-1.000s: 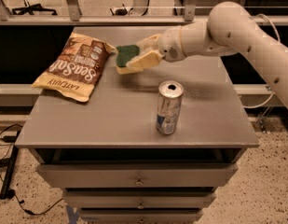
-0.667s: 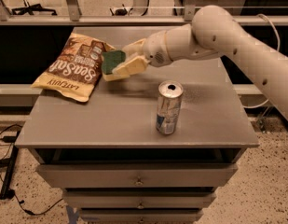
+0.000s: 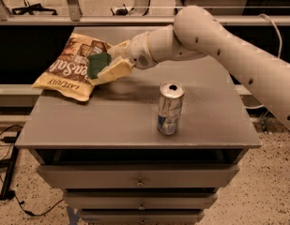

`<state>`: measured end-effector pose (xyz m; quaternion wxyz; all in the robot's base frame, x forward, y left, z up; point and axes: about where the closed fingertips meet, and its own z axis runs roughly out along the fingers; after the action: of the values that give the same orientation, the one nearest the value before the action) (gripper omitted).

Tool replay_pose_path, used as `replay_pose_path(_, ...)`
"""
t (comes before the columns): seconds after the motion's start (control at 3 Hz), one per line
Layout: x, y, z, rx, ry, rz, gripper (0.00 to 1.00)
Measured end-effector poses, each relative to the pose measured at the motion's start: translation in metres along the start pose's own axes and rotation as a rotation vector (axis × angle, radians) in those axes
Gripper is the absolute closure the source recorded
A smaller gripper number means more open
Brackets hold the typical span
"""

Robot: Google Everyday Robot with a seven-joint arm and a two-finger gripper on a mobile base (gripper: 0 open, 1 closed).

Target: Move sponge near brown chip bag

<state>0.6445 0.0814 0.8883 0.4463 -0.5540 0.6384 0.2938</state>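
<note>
The brown chip bag with white "Sea Salt" lettering lies at the back left of the grey cabinet top. My gripper reaches in from the right and is opening to release the sponge, whose dark green top shows between the pale fingers. The sponge is at the bag's right edge, partly over it, a little above the surface.
A silver drink can stands upright right of centre, in front of my arm. The cabinet has drawers below its front edge. A railing runs behind; cables lie on the floor at left.
My gripper has carried the sponge leftward from the middle back of the top to the chip bag's right edge. The can and bag have not moved.
</note>
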Motion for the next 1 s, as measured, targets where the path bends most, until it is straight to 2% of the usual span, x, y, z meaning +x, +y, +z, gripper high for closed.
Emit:
replay_pose_path(0.33,0.003,-0.008,0.002,0.014,0.019,-0.018,0.15)
replay_pose_path(0.67,0.012,-0.028,-0.005,0.037,0.038,-0.042,0.0)
replay_pose_path(1.0,0.015,-0.032,-0.008,0.038,0.044,-0.049,0.0)
